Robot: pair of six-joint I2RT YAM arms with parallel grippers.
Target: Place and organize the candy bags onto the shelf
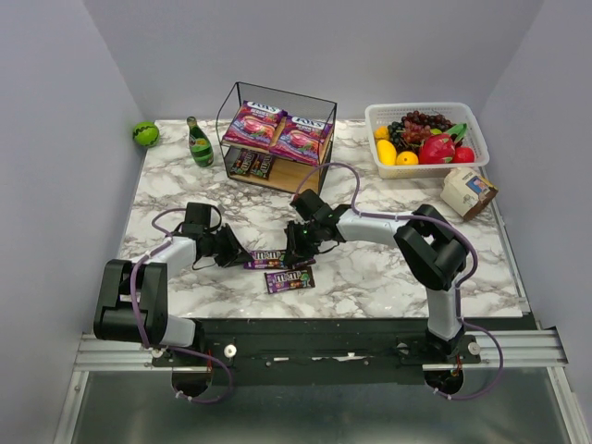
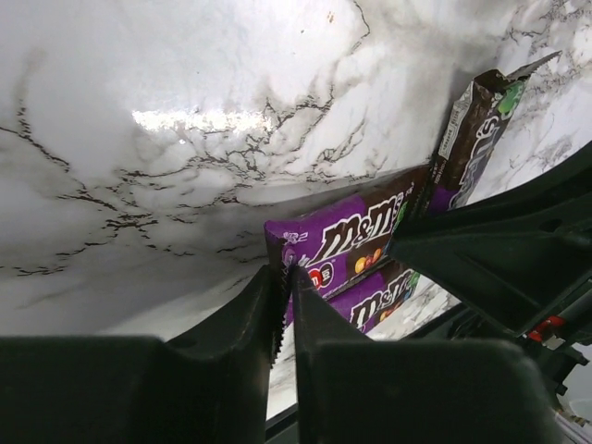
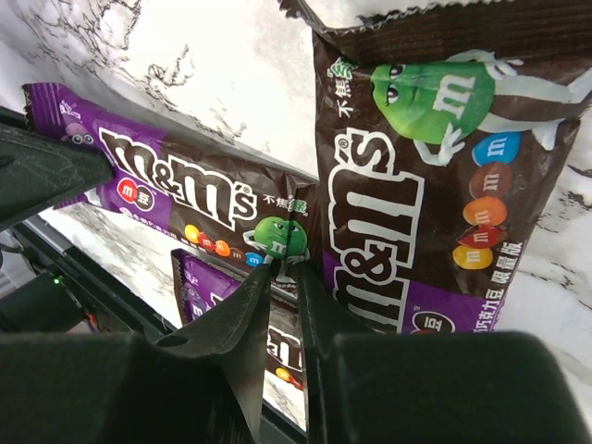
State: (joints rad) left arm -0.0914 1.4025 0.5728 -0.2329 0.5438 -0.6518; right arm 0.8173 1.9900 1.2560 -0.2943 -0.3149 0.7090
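Observation:
Two pink-purple FOX'S bags point(image 1: 277, 131) lie on the top board of the black wire shelf point(image 1: 326, 102), and dark M&M's packets point(image 1: 252, 164) lie on its lower board. My left gripper point(image 1: 239, 254) point(image 2: 283, 277) is shut on the crimped end of a purple M&M's packet point(image 1: 268, 262) point(image 2: 347, 242) lying on the marble. Another purple packet point(image 1: 289, 280) point(image 2: 384, 298) lies just in front of it. My right gripper point(image 1: 296, 253) point(image 3: 288, 270) pinches the edge of a dark brown M&M's packet point(image 3: 435, 176) point(image 2: 474, 134), which stands tilted off the table beside the purple one point(image 3: 180, 190).
A green bottle point(image 1: 200, 143) and a green ball point(image 1: 144, 133) stand left of the shelf. A white fruit basket point(image 1: 474, 116) and a small beige carton point(image 1: 467, 191) are at the back right. Both arms meet over the packets at the table's front middle.

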